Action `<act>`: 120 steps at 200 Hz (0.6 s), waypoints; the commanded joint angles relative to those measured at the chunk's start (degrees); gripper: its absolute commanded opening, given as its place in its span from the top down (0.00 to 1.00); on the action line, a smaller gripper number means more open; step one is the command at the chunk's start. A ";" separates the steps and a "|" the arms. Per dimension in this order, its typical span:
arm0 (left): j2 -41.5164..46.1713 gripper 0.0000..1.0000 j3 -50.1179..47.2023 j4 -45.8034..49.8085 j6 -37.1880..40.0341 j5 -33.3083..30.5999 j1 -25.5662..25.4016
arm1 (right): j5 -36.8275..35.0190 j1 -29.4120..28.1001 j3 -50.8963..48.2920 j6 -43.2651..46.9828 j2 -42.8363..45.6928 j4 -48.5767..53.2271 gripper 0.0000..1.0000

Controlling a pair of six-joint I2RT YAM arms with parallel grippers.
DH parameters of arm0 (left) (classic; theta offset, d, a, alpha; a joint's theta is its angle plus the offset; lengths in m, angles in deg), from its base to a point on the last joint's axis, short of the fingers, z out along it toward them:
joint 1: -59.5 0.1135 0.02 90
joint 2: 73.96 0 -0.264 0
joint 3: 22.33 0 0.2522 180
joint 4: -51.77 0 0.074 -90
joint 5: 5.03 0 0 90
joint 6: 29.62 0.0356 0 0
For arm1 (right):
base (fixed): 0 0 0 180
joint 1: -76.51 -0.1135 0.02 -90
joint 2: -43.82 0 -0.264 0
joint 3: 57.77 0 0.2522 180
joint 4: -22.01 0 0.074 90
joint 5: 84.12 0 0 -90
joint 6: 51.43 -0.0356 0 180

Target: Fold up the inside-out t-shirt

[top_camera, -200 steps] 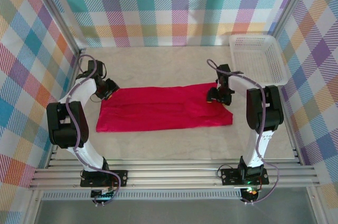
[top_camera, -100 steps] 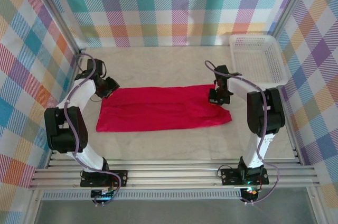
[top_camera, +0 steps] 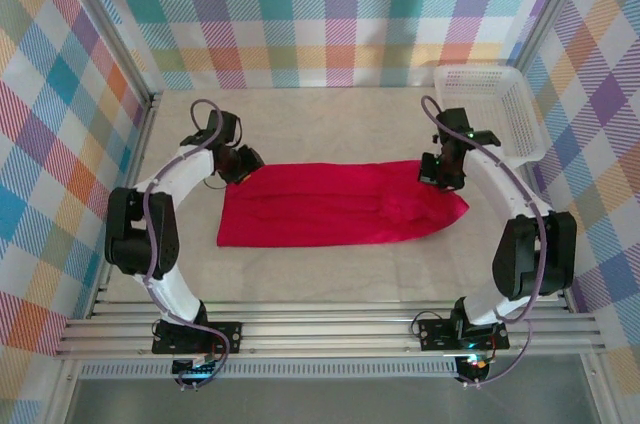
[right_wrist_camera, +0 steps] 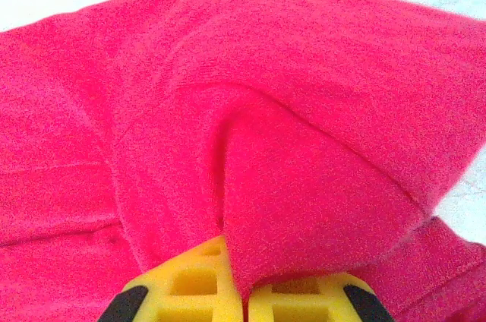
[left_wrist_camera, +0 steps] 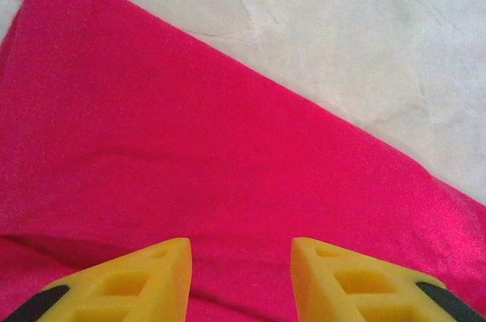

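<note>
The inside-out t-shirt (top_camera: 340, 206) lies as a long red band across the middle of the table. My left gripper (top_camera: 243, 166) is at its far left corner. In the left wrist view the yellow fingers (left_wrist_camera: 152, 276) stand apart over the red fabric (left_wrist_camera: 190, 147), which runs flat between them, and the left gripper (left_wrist_camera: 241, 250) is open. My right gripper (top_camera: 438, 176) is at the far right corner. In the right wrist view the right gripper (right_wrist_camera: 241, 285) is shut on a raised pinch of the shirt (right_wrist_camera: 304, 109), and the cloth rises in a fold from its jaws.
A white mesh basket (top_camera: 490, 104) stands at the back right, close behind the right arm. The pale table cover (top_camera: 330, 119) shows behind and in front of the shirt. Plaid walls enclose the table on three sides.
The right gripper has closed on the shirt's far right corner. Both grippers and the whole shirt have shifted to the right, and the shirt's right end now comes to a point.
</note>
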 commanded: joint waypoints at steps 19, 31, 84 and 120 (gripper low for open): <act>-0.68 0.61 0.24 0.76 1.28 3.10 4.07 | 1.07 -5.78 5.64 -4.43 1.22 3.04 1.00; -0.08 0.61 -0.62 0.17 0.74 5.12 5.82 | 0.36 -8.44 8.02 -5.47 0.54 3.94 1.00; 2.68 0.61 -2.95 -0.74 -0.47 9.47 11.13 | -2.83 -21.19 18.55 -11.50 -4.99 5.55 1.00; 2.88 0.62 -4.31 -1.24 -1.37 11.12 13.26 | -3.36 -29.34 29.57 -13.22 -12.16 6.41 1.00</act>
